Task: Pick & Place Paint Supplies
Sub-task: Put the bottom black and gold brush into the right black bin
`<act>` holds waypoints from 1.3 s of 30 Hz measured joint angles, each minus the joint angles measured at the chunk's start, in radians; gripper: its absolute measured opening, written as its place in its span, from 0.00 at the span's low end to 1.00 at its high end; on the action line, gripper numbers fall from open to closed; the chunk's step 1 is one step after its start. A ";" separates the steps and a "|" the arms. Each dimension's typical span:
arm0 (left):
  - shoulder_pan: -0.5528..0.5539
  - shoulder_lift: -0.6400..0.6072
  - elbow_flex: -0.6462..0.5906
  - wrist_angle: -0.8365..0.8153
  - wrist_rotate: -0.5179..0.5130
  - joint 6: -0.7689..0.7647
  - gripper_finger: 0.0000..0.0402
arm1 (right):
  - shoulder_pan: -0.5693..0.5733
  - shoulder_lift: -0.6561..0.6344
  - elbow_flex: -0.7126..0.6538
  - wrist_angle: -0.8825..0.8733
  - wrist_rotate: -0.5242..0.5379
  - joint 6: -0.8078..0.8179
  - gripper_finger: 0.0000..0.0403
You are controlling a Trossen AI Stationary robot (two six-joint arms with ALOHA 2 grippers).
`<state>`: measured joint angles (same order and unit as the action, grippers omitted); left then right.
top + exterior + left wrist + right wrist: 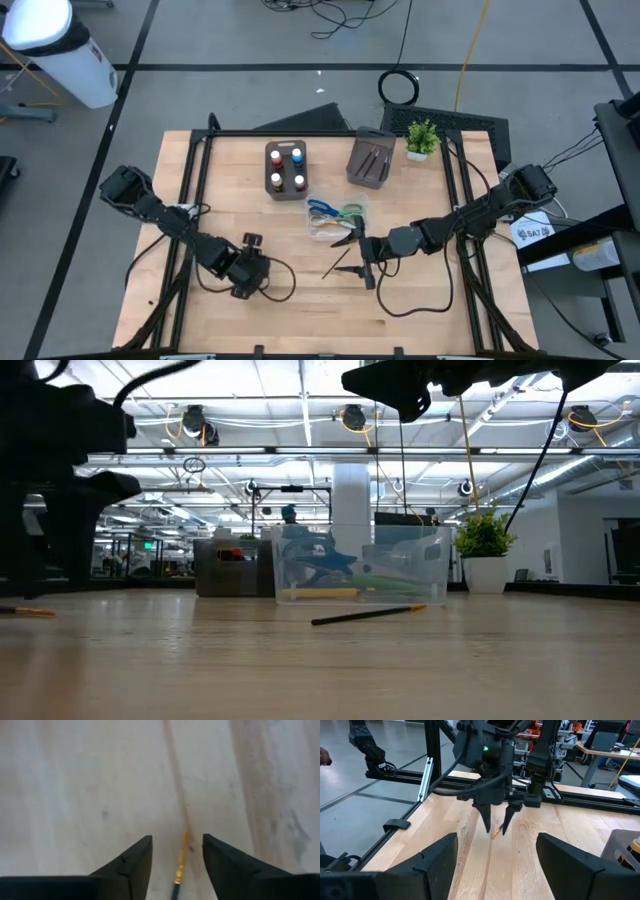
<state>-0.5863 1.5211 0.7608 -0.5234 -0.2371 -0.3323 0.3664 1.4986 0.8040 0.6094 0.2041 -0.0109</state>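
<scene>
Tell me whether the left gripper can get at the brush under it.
Probably yes: the left gripper stands open, fingers straddling the brush lying flat on bare table, nothing between them.

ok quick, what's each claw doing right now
left claw: open, straddling a brush on the table, not gripping it
right claw: open, empty, above the table

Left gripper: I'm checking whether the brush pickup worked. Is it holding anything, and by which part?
Nothing is held. The left gripper stands open, fingers either side of a thin brush lying on the table, near its gold ferrule, not clamping it.
</scene>
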 joint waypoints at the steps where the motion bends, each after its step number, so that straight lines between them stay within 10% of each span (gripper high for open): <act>1: 0.003 0.000 -0.003 0.004 0.025 0.015 0.47 | 0.000 0.000 0.000 0.000 0.000 0.000 0.63; 11: 0.010 -0.003 -0.070 0.067 0.057 0.075 0.46 | 0.000 0.000 0.000 0.000 0.000 0.000 0.63; 28: 0.039 -0.004 -0.122 0.081 0.064 0.076 0.02 | 0.000 0.000 0.000 0.000 0.000 0.000 0.63; 39: 0.050 -0.003 -0.123 0.080 0.083 0.066 0.01 | 0.000 0.000 0.000 0.000 0.000 0.000 0.63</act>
<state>-0.5362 1.5181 0.6380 -0.4433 -0.1541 -0.2665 0.3664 1.4986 0.8040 0.6094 0.2043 -0.0109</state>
